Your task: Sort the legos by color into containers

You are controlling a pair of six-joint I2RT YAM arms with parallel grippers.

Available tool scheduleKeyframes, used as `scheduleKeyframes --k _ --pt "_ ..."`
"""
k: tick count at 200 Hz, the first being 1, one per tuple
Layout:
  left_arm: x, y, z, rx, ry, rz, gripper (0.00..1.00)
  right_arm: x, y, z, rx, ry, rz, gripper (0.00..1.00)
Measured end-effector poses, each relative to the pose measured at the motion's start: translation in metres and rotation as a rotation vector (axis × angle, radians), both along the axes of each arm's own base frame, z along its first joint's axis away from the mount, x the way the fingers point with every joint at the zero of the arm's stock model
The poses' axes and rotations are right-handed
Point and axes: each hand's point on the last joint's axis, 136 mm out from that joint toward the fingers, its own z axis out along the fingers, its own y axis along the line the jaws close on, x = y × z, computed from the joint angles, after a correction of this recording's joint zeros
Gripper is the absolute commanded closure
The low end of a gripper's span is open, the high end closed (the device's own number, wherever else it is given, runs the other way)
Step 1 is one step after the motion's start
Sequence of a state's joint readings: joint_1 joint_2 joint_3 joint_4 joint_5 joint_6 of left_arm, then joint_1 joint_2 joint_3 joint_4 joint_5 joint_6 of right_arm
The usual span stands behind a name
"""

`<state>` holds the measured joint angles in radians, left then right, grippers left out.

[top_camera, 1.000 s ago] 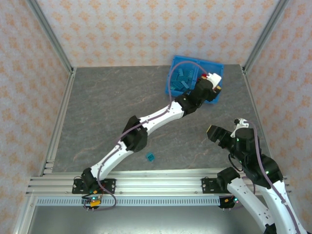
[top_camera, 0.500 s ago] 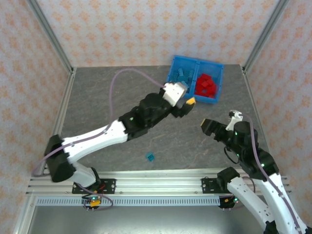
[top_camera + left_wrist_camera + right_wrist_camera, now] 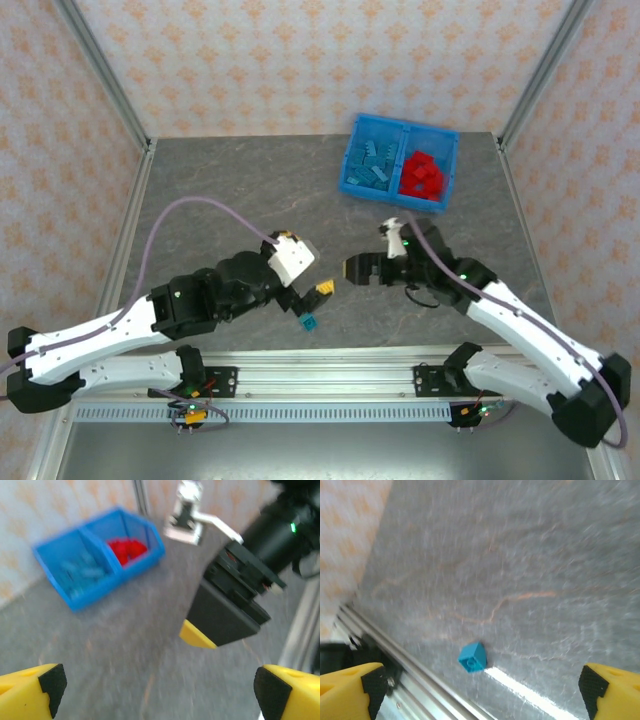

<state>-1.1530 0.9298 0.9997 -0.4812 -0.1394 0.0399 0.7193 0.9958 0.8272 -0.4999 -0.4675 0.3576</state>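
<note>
The blue bin (image 3: pixel 349 163) stands at the back right of the table. Its left compartment holds light blue legos (image 3: pixel 372 165) and its right compartment holds red legos (image 3: pixel 422 175). One loose blue lego (image 3: pixel 309 322) lies near the table's front edge. My left gripper (image 3: pixel 315 296) hovers open just above and right of it, with nothing between its fingers. My right gripper (image 3: pixel 356 269) is open a little farther right, facing the left one. In the right wrist view the loose lego (image 3: pixel 472 657) lies below the open, empty gripper (image 3: pixel 480 690). The left wrist view shows the bin (image 3: pixel 150 556) and the right gripper's body (image 3: pixel 227 607).
The aluminium rail (image 3: pixel 330 370) runs along the near table edge, close to the loose lego, and shows in the right wrist view as the rail (image 3: pixel 395 665). Frame posts (image 3: pixel 105 75) and patterned walls close in the sides. Open tabletop (image 3: pixel 220 200) stretches left of the bin.
My left arm has pulled back from over the bin to the front centre of the table. My right arm has swung left toward the middle. The bin's contents are now uncovered.
</note>
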Motion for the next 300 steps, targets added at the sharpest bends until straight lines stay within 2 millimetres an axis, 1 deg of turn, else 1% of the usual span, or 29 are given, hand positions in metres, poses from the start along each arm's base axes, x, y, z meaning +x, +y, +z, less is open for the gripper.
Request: scheduleKeyframes --k 7,20,40,58,88,103,118,128,151,181,232,252,276,290,300 --pt "-0.007 0.003 -0.013 0.037 0.044 -0.001 0.00 -0.005 0.009 -0.009 -0.028 0.017 0.038 0.01" --pt "-0.019 0.010 -0.031 0.086 0.115 0.008 0.00 -0.015 0.026 -0.026 -0.090 0.043 0.105 0.01" --pt "-0.035 0.020 -0.049 0.112 0.198 0.032 0.01 -0.026 0.047 -0.052 -0.183 0.069 0.187 0.01" --pt "-0.053 0.028 -0.066 0.125 0.263 0.038 0.01 -0.034 0.061 -0.075 -0.260 0.087 0.242 0.01" --pt "-0.080 0.039 -0.090 0.167 0.320 0.045 0.01 -0.039 0.082 -0.101 -0.343 0.101 0.308 0.00" --pt "-0.086 0.046 -0.098 0.168 0.337 0.062 0.01 -0.042 0.093 -0.112 -0.365 0.100 0.339 0.01" --pt "-0.088 0.057 -0.104 0.154 0.351 0.091 0.01 -0.045 0.100 -0.128 -0.400 0.103 0.366 0.03" --pt "-0.088 0.064 -0.106 0.134 0.360 0.106 0.01 -0.048 0.102 -0.139 -0.429 0.110 0.381 0.05" --pt "-0.086 0.076 -0.107 0.093 0.371 0.135 0.01 -0.054 0.100 -0.164 -0.511 0.107 0.412 0.14" --pt "-0.085 0.080 -0.104 0.063 0.376 0.149 0.01 -0.050 0.100 -0.165 -0.535 0.086 0.392 0.28" --pt "-0.085 0.080 -0.105 0.065 0.375 0.150 0.01 -0.043 0.097 -0.168 -0.558 0.067 0.366 0.60" --pt "-0.085 0.080 -0.105 0.066 0.375 0.150 0.01 -0.041 0.101 -0.166 -0.537 0.064 0.356 0.65" --pt "-0.085 0.080 -0.105 0.066 0.373 0.151 0.01 -0.040 0.109 -0.163 -0.492 0.055 0.347 0.70" --pt "-0.084 0.080 -0.105 0.067 0.368 0.150 0.00 -0.039 0.108 -0.159 -0.473 0.051 0.333 0.72" --pt "-0.083 0.080 -0.104 0.068 0.359 0.149 0.00 -0.035 0.105 -0.152 -0.448 0.047 0.309 0.72"
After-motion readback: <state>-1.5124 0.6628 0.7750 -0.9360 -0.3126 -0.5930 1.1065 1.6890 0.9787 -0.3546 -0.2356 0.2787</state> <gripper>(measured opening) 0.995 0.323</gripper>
